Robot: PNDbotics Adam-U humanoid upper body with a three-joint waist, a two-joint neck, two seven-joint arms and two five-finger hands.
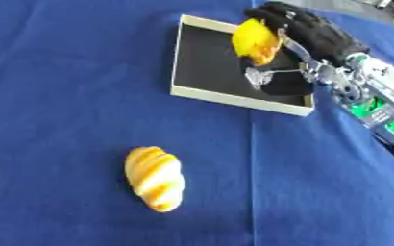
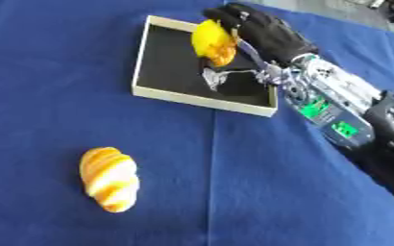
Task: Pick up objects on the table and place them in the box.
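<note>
Right hand (image 1: 305,31): we've got it over the box, fingers open to release the yellow object (image 1: 256,41).
Yellow object: up at our fingers, above the box's far right part, over the black floor.
Box (image 1: 234,98): shallow, cream-rimmed, lying on the blue tablecloth (image 1: 66,96).
Croissant (image 1: 155,178): on the cloth, well apart from the box, nearer us.
Left hand: out of sight.

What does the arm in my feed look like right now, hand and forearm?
The right robot hand is black, with silver metal linkages at the thumb and wrist. The forearm is silver-grey with green patches, turning black higher up. No left arm shows.
</note>
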